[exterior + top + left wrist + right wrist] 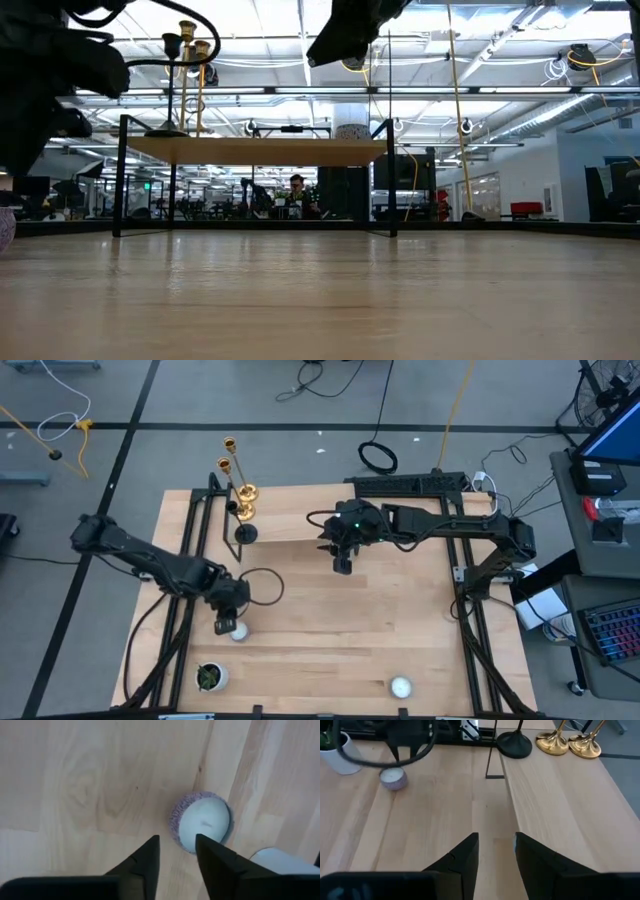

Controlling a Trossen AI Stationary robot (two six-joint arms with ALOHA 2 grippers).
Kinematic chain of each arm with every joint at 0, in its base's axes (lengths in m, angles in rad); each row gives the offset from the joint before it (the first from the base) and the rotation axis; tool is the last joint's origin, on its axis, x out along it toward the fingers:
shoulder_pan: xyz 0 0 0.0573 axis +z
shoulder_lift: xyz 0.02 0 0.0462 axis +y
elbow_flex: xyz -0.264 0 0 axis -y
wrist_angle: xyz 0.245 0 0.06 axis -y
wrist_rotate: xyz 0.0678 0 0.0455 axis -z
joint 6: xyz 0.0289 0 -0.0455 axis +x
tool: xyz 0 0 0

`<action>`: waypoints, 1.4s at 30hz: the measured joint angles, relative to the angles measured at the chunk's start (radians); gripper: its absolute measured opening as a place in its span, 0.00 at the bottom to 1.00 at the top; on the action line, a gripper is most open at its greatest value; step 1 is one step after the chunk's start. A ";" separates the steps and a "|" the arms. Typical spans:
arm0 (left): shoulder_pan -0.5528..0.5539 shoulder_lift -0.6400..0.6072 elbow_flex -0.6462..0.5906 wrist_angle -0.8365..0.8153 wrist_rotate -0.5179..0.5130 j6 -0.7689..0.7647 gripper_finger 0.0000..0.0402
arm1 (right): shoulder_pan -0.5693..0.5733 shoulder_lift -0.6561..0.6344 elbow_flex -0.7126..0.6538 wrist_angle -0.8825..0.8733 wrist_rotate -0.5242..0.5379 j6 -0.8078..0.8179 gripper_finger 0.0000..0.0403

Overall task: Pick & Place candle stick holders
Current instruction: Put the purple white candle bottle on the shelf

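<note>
Pale wood table (330, 620), with a raised shelf (300, 520) at the far side carrying two gold candlesticks (243, 495) and a black candlestick (245, 532) at its left end. Near the left edge, one tealight cup (238, 631) on the table; another tealight cup (401, 686) at the near edge, right of centre, well apart. Hovering directly above the left cup, the left gripper (227, 624), fingers (145, 860) slightly spread and holding nothing; in the left wrist view the cup (202, 822) just beyond the fingertips, a touch off their gap. Round cup, so no long axis to align; probably a small forward shift before descending. Far closer than the right gripper (343, 563), parted, empty, hanging by the shelf's near edge. Beside the near left corner, a potted plant (210, 677).
</note>
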 joint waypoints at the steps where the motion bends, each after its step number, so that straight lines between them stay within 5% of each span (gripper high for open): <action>1: -0.009 0.012 0.000 0.005 0.000 0.001 0.35 | 0.000 0.000 0.000 0.000 0.000 0.000 0.31; 9: -0.064 0.103 0.000 0.012 -0.069 -0.023 0.40 | 0.000 0.000 0.000 -0.001 0.000 0.000 0.31; 22: -0.077 0.218 0.000 0.035 -0.053 -0.039 0.23 | 0.000 0.000 0.000 0.000 0.000 -0.001 0.31; 28: -0.076 0.222 0.000 0.045 -0.059 -0.007 0.04 | 0.000 0.000 0.000 0.000 -0.001 -0.001 0.31; 36: -0.076 0.220 0.028 0.104 -0.130 -0.053 0.01 | -0.001 0.000 0.000 0.006 -0.001 -0.013 0.31; 42: -0.053 0.220 0.184 0.106 -0.237 -0.005 0.01 | -0.001 0.000 0.000 0.010 -0.001 -0.031 0.31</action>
